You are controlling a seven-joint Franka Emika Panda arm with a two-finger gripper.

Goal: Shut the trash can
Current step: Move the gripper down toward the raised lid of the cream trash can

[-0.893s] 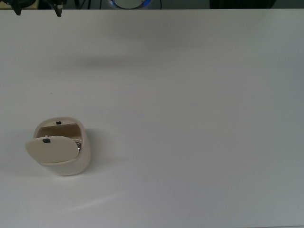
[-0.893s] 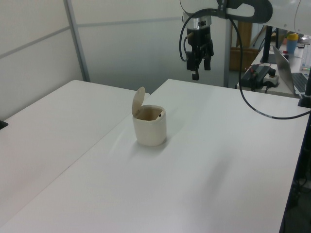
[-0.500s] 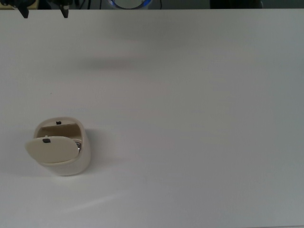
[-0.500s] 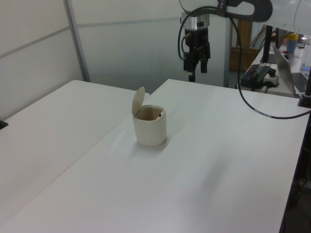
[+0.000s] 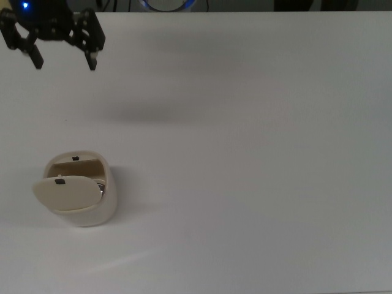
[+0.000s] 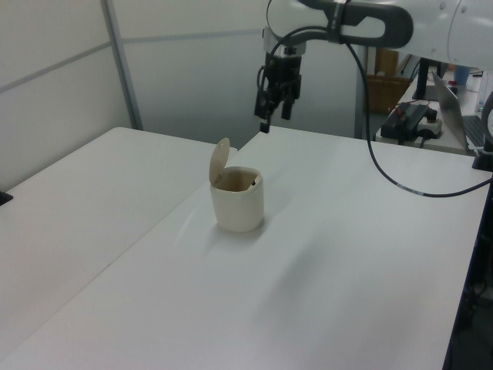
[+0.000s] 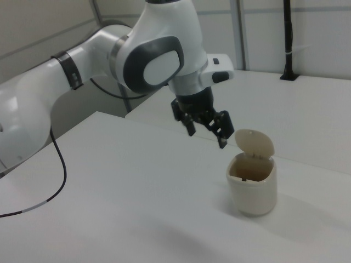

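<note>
Cream-beige trash can [image 5: 78, 195] sitting on the white desk [image 5: 257, 159], toward the top view's left edge and a bit nearer the bottom edge, lid [image 5: 66, 193] flipped up on its hinge, little black tab [image 5: 59, 181] showing on it. Further back, black gripper [image 5: 64, 60] up in the air near the top view's top-left corner, fingers [image 5: 92, 59] spread apart, gripping nothing, well apart from the can
</note>
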